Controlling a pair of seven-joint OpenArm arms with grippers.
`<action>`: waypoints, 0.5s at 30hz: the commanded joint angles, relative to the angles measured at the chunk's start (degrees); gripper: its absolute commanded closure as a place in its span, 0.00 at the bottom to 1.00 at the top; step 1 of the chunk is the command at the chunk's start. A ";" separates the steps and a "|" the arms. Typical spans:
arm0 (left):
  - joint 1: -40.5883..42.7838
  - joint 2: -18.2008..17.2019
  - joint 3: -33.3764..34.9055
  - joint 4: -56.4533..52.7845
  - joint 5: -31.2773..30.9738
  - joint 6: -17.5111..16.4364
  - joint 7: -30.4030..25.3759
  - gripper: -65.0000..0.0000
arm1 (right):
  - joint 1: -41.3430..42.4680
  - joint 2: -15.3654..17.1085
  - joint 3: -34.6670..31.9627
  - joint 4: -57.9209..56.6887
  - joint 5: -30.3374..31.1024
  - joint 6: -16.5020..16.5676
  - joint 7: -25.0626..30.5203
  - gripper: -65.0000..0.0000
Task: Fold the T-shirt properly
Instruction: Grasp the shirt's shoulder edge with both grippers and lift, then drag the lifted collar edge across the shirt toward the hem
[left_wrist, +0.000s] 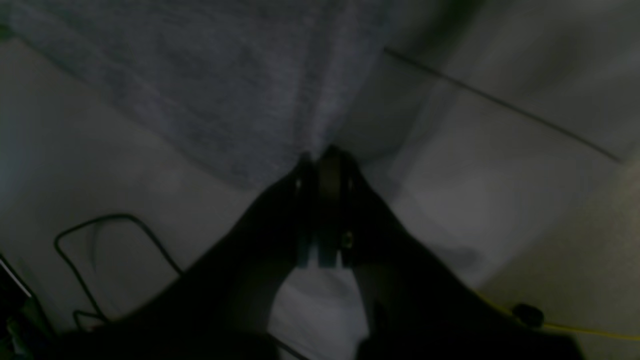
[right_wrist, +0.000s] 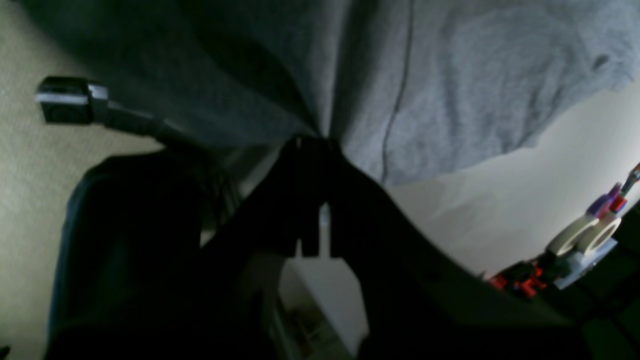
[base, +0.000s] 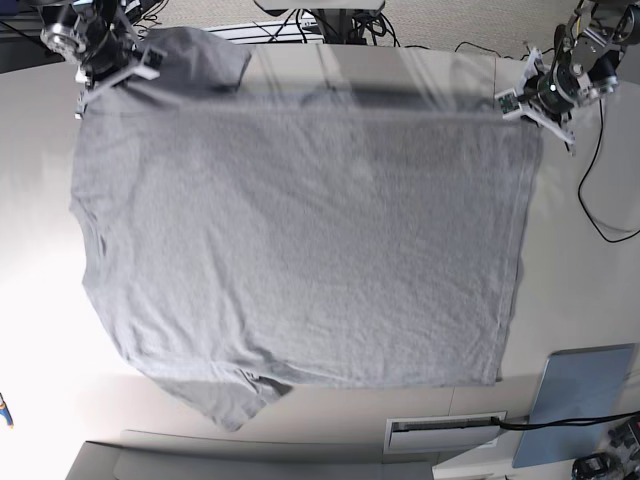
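Note:
The heather-grey T-shirt (base: 300, 250) is spread sideways over the white table (base: 590, 290), plain side up, with one sleeve at the far left (base: 205, 55) and the other at the near edge (base: 240, 400). My right gripper (base: 100, 72) is at the far left corner, shut on the fabric by that sleeve. In the right wrist view its dark fingers (right_wrist: 315, 140) pinch a gathered fold of the T-shirt (right_wrist: 450, 90). My left gripper (base: 515, 103) is shut on the far right hem corner. The left wrist view shows its fingers (left_wrist: 322, 155) closed on the T-shirt (left_wrist: 225, 90). The far edge is raised and blurred.
A blue-grey pad (base: 585, 395) and a white slotted plate (base: 445, 432) lie at the near right. A black cable (base: 600, 205) loops by the left arm, and a yellow cable (left_wrist: 575, 327) runs on the floor. Tape rolls (right_wrist: 585, 235) stand near the right arm.

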 joint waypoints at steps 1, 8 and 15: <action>1.68 -0.85 -0.04 0.74 -0.87 -1.79 1.55 1.00 | -1.51 0.81 1.03 1.31 -0.63 -0.28 -1.07 1.00; 5.40 -1.07 -0.04 3.89 -0.85 -2.25 5.35 1.00 | -5.95 0.81 1.64 2.32 -0.63 -0.31 -2.60 1.00; 8.63 -1.18 -0.07 4.85 -0.72 -2.16 6.51 1.00 | -8.13 0.70 1.66 3.93 -0.66 -0.35 -4.11 1.00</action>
